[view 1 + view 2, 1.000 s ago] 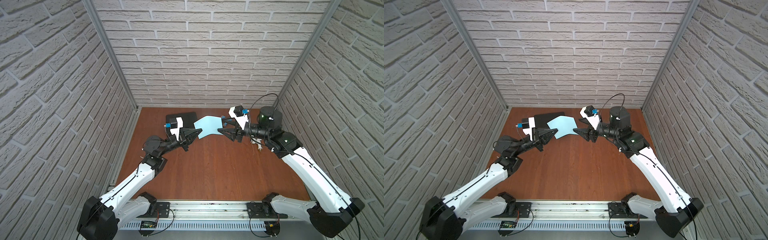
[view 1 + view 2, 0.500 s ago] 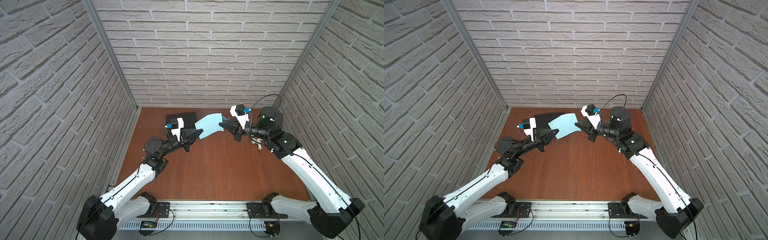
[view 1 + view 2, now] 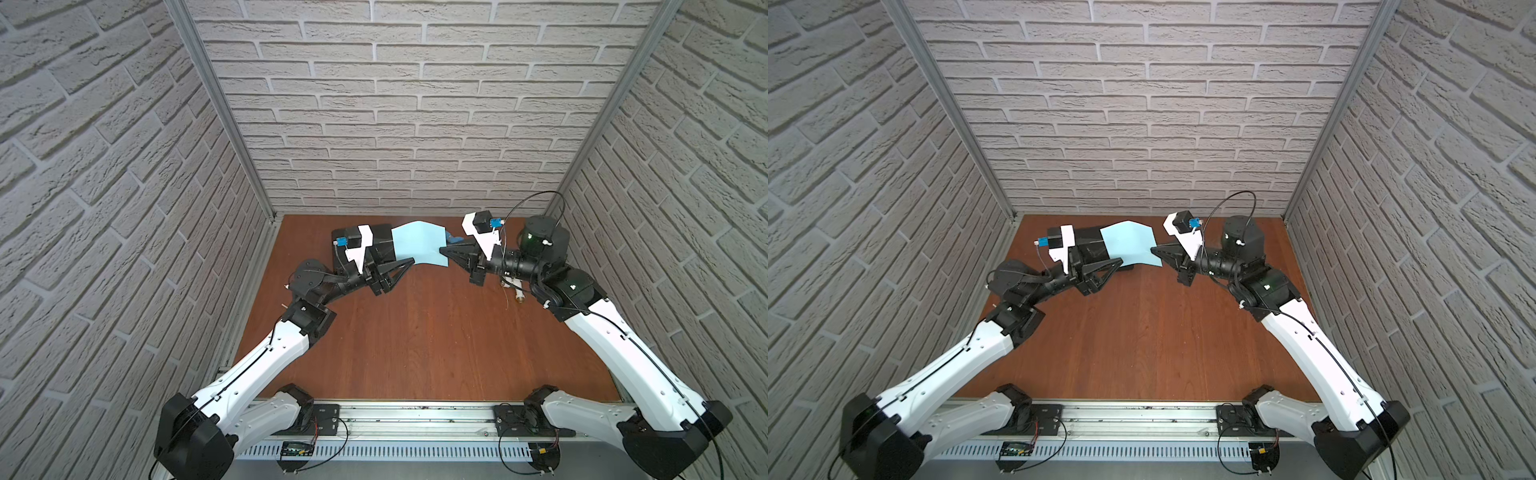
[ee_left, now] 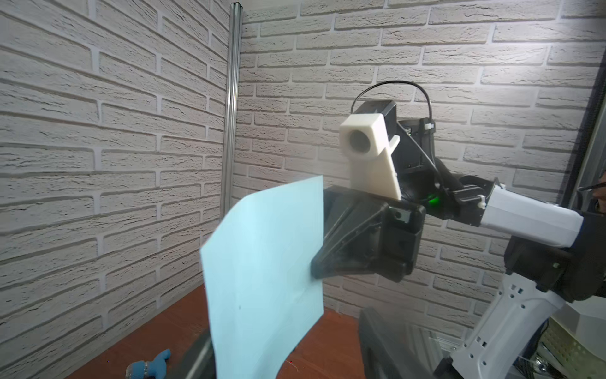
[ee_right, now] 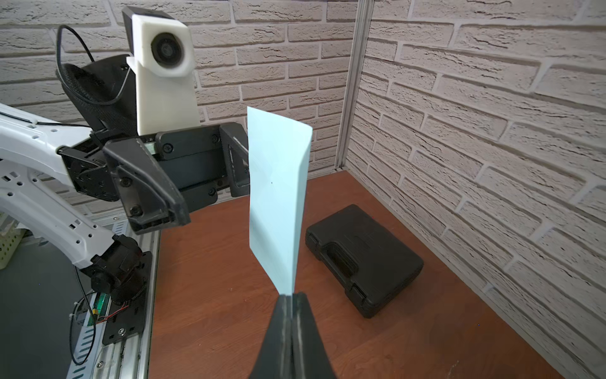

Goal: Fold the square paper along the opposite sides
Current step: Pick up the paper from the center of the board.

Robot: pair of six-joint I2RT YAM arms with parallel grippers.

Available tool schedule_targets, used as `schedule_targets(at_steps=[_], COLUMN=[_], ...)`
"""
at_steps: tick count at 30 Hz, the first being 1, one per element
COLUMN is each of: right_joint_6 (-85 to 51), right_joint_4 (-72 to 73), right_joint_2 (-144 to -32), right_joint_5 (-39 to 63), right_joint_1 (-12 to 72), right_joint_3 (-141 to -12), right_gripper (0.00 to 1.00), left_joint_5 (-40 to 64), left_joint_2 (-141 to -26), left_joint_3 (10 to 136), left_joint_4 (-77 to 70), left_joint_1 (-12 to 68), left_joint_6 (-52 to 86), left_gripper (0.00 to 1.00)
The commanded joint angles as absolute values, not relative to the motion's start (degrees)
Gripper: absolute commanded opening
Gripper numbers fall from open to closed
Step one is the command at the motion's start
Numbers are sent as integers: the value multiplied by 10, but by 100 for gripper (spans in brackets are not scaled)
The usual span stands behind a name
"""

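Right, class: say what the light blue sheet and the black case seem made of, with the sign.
The light blue square sheet: thin matte paper, probably; held by one edge, it curves. The black rectangular case: moulded plastic, likely; faint sheen, moulded handle.

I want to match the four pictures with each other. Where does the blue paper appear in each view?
In a top view: paper, far middle, held up.
In a top view: far middle again.
Left wrist: middle, broad side showing.
Right wrist: middle, almost edge-on.
Shared landmark: right gripper, shut on the paper's edge, in all four.
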State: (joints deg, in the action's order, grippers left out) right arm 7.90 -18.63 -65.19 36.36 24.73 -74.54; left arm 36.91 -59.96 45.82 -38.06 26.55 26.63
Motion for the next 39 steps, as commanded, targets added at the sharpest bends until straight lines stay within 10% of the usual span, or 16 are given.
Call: schedule_targets(at_steps=[1, 39], right_joint_6=[82, 107], right_joint_4=[-164, -193], right_joint_2=[-640, -638], right_joint_5=[376, 400], right_joint_1=[246, 246], right_joint_3=[-740, -749], right_gripper=[3, 3], left_joint_5=[361, 367], left_joint_2=[-604, -572], left_joint_3=[475, 524], left_joint_4=[-364, -239], left_joint_1=[268, 246], left_joint_6=[234, 149], left_gripper=[62, 8])
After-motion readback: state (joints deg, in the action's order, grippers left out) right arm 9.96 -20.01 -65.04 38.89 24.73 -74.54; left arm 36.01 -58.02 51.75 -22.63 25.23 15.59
